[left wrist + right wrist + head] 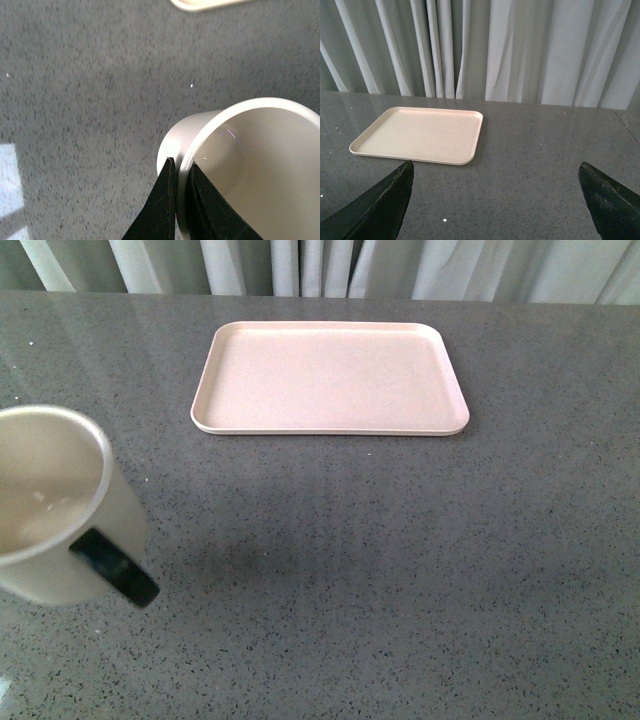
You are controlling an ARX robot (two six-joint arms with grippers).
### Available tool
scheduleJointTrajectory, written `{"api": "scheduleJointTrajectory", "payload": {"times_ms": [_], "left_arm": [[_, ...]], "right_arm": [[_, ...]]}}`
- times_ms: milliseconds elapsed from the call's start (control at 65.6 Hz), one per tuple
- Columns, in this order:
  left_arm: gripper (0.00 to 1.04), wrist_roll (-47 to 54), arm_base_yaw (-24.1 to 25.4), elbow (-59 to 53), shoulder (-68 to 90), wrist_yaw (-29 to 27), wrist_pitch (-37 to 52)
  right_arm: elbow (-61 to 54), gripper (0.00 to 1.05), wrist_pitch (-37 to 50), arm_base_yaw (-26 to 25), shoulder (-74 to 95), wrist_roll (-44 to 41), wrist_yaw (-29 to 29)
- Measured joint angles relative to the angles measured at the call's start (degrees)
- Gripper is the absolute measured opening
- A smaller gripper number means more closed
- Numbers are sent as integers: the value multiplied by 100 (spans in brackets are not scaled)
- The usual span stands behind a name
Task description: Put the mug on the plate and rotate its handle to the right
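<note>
Mug (55,505) is cream-white and cylindrical, open mouth up, its inside plain and pale. Its glossy black handle (115,568) points toward the camera and a little rightward. It is at the near left of the grey speckled worktop (400,570), well apart from the pale pink plate (330,428), which lies farther back. The left tool (181,167) is clamped on the mug's rim, one finger inside the wall and one outside. The right tool (495,164) hangs with its fingers spread wide, holding nothing
</note>
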Motion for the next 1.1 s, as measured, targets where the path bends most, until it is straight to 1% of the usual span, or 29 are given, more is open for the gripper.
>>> {"api": "scheduleJointTrajectory", "payload": {"times_ms": [198, 442, 823, 1098], "left_arm": [[2, -243, -315, 1099, 951, 9, 85], [2, -411, -739, 2402, 2157, 26, -50], [2, -719, -925, 4371, 3694, 13, -452], [2, -763, -1134, 5466, 4430, 15, -817]], "right_arm": [[0, 96, 0, 0, 0, 0, 0], [0, 96, 0, 0, 0, 0, 0], [0, 96, 0, 0, 0, 0, 0], [0, 96, 0, 0, 0, 0, 0]]}}
